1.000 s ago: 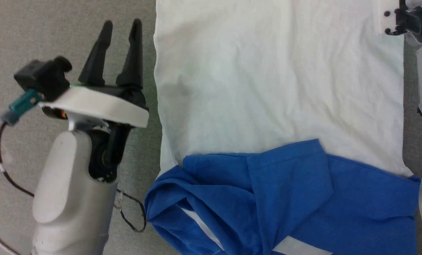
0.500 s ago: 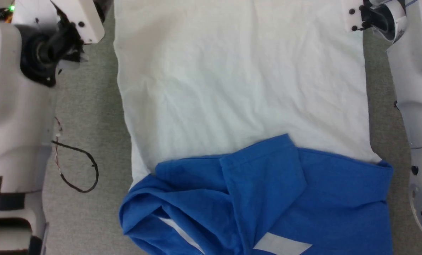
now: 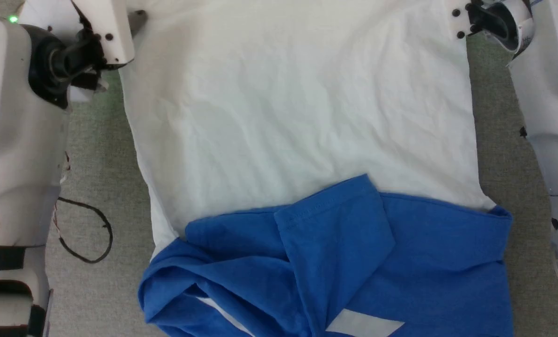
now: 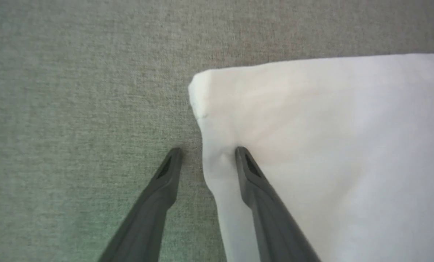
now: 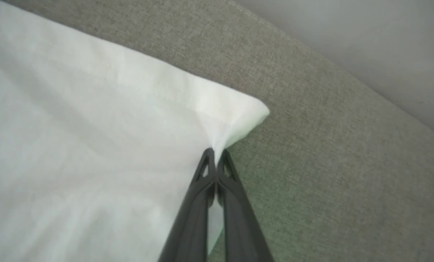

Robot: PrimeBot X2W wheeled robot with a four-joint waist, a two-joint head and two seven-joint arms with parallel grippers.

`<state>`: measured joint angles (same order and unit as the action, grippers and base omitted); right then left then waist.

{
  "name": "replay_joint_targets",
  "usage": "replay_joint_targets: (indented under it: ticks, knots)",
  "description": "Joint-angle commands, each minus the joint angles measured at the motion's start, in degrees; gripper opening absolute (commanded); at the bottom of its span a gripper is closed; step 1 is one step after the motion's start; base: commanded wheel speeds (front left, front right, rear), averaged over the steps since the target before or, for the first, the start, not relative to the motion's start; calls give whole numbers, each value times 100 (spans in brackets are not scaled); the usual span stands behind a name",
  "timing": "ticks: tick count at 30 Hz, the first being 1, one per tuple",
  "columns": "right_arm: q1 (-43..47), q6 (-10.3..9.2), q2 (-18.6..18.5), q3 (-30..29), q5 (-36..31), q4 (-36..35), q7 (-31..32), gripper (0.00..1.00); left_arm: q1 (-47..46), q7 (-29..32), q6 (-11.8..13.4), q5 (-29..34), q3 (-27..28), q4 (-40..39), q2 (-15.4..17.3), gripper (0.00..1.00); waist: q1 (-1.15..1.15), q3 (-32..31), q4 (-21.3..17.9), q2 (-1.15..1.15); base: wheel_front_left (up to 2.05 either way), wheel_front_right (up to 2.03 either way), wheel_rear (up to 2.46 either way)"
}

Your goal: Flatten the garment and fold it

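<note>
Grey-green woven cloth covers the work surface (image 3: 96, 154), with one black cable loop (image 3: 84, 234) lying at its left. One garment (image 3: 297, 117) lies spread on it, white at the far end, blue sleeves (image 3: 335, 262) bunched near. Of the two grippers, the left gripper (image 4: 208, 150) has its jaws apart astride the garment's far-left edge, and the right gripper (image 5: 214, 153) pinches its far-right corner.

The garment (image 3: 297, 117) lies spread on a grey woven surface (image 3: 96, 164), its blue sleeves crumpled across one end.
</note>
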<state>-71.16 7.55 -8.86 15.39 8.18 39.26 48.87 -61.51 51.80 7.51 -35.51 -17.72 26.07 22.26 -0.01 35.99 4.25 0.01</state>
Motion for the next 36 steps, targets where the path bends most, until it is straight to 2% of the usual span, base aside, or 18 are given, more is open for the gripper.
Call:
replay_joint_targets:
  ticks: [1,10,14,19,22,26,29,34,36]
  knots:
    - [-55,-6,-38,28,49,-22,-8,0,252,63,56,26,-82,201,13,0,1,27,-10,-1,0,0,0]
    - [-118,-6,-84,57,273,-177,-268,0,96,-1127,-97,130,132,88,50,0,1,73,4,-1,0,0,0]
    - [-225,-6,-61,-161,217,-223,-644,0,-166,-1837,-113,349,158,131,55,0,1,67,12,-1,0,0,0]
    - [-496,-6,9,-507,-84,-231,-1250,0,-541,-2830,-8,730,155,218,59,0,1,44,17,-1,0,0,0]
    - [-644,-6,97,-710,-251,-167,-1596,0,-744,-3381,-64,863,141,289,40,0,1,7,5,-1,0,0,0]
    - [-711,-6,243,-932,-347,-83,-2083,0,-862,-3926,-223,892,127,483,-10,0,1,-109,-21,-1,0,0,0]
    - [-541,-6,287,-824,-225,-45,-2361,0,-764,-4115,-478,798,57,616,-88,0,1,-308,8,-1,0,0,0]
    - [137,-6,35,-570,295,-181,-2753,0,-267,-4486,-871,445,133,698,-189,0,1,-862,67,-1,0,0,0]
    - [463,-6,-81,-544,545,-292,-2824,0,14,-4595,-950,286,212,654,-201,0,1,-1100,77,-1,0,0,0]
